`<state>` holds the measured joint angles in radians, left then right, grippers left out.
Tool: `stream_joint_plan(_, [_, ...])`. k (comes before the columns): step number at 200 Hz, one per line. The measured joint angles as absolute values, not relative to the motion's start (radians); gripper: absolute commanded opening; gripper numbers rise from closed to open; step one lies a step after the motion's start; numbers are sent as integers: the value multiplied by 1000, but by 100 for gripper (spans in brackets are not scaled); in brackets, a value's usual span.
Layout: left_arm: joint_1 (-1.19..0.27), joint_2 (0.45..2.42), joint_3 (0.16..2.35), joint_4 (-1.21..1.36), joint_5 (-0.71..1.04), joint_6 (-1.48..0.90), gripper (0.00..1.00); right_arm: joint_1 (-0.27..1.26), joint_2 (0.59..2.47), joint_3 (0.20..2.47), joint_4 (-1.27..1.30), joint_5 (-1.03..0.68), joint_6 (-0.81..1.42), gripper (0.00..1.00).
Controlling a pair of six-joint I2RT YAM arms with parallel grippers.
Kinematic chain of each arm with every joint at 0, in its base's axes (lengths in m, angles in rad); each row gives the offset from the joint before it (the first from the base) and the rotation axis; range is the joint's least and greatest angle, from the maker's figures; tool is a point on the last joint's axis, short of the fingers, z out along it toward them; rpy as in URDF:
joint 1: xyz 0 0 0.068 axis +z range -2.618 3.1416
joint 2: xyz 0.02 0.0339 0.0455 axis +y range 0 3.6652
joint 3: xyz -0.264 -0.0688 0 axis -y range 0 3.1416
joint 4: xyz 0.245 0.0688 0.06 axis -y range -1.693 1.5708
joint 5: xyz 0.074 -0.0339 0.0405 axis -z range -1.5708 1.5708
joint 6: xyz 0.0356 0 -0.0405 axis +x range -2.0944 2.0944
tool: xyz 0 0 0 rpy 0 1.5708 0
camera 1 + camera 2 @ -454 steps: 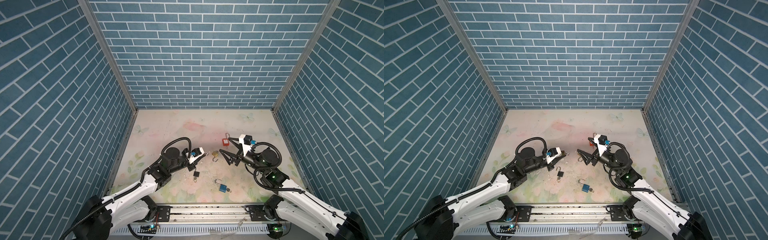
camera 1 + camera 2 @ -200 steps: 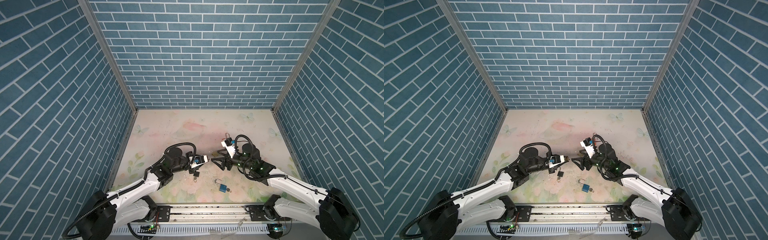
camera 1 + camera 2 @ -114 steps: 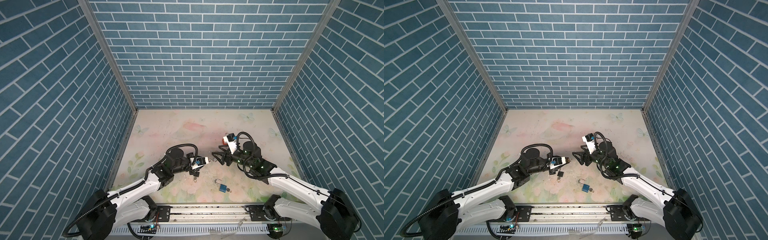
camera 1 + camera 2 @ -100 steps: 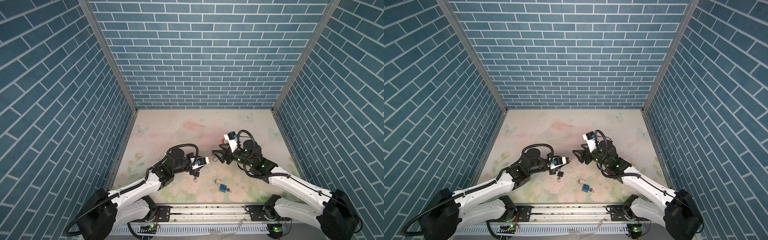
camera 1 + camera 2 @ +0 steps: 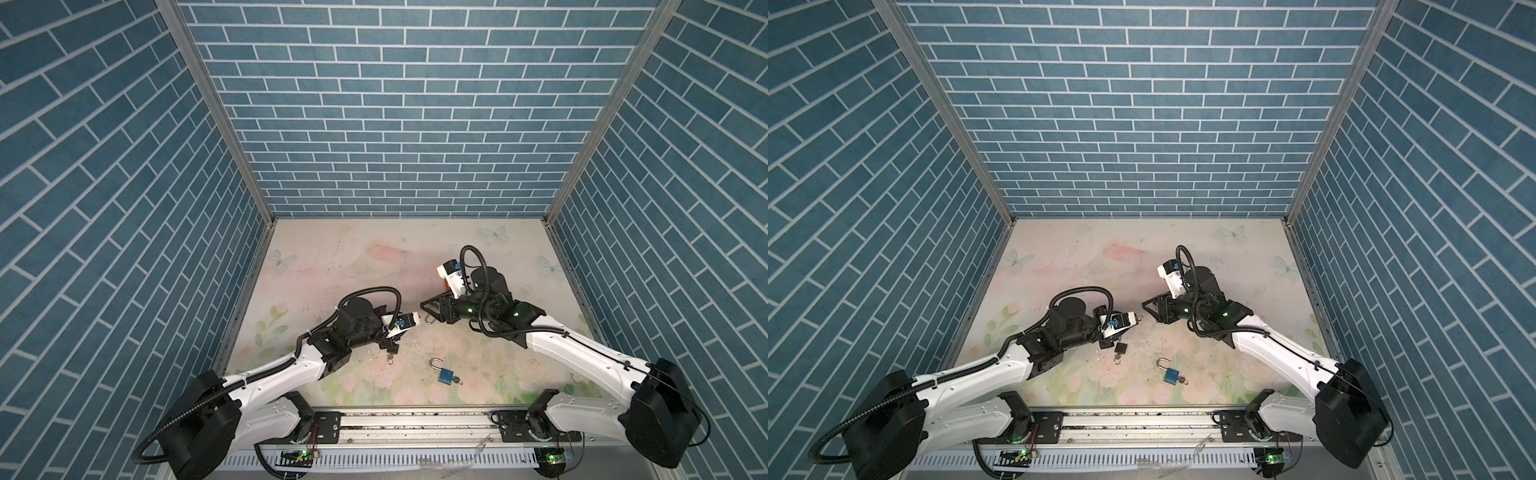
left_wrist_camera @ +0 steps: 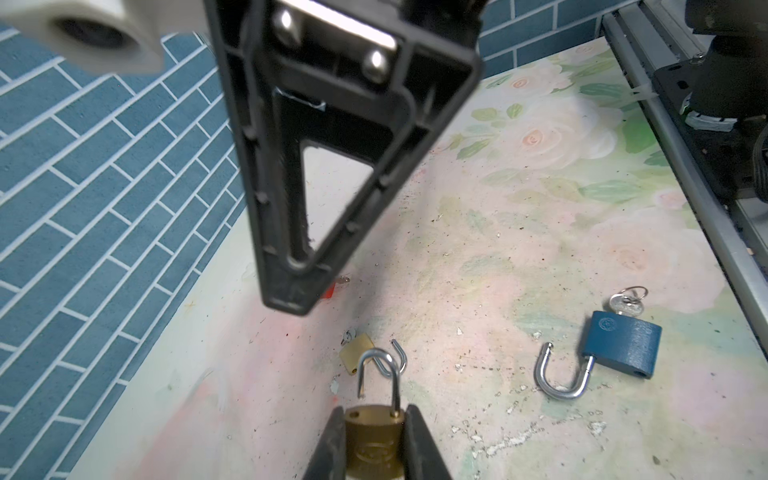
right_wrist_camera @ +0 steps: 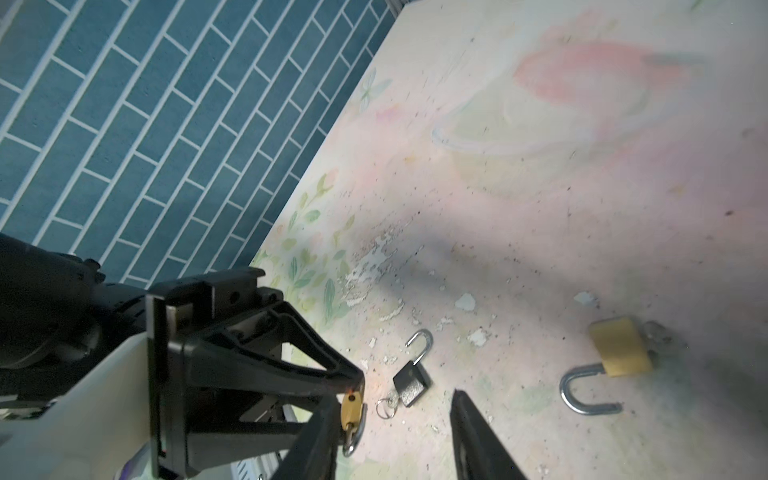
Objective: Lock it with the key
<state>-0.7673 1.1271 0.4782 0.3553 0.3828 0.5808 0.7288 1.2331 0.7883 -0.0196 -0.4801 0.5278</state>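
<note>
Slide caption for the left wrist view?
Left gripper clamps an open-shackled brass padlock above the floral table; blue padlock lies open nearby.

The walls point(image 5: 395, 104) show blue brickwork, tabletop point(image 5: 374, 249) pastel flowers, padlock point(image 6: 375, 444) brass.

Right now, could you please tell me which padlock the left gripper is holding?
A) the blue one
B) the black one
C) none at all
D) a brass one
D: in the left wrist view the left gripper is shut on a brass padlock with its shackle open, while the blue padlock and the black padlock lie on the table.
</note>
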Motion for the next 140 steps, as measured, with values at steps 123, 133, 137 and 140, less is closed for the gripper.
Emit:
stream_joint_plan(123, [-770,1128,478,356,359,580,0,746,1305,791,-5,-622,580,22])
stream_joint_plan(133, [-770,1128,478,356,359,580,0,746,1308,791,-2,-625,580,20])
stream_joint_plan(137, [-770,1128,478,356,359,580,0,746,1309,791,0,-626,580,18])
stream_joint_plan(140, [-770,1128,478,356,359,580,0,746,1310,791,1,-626,580,17])
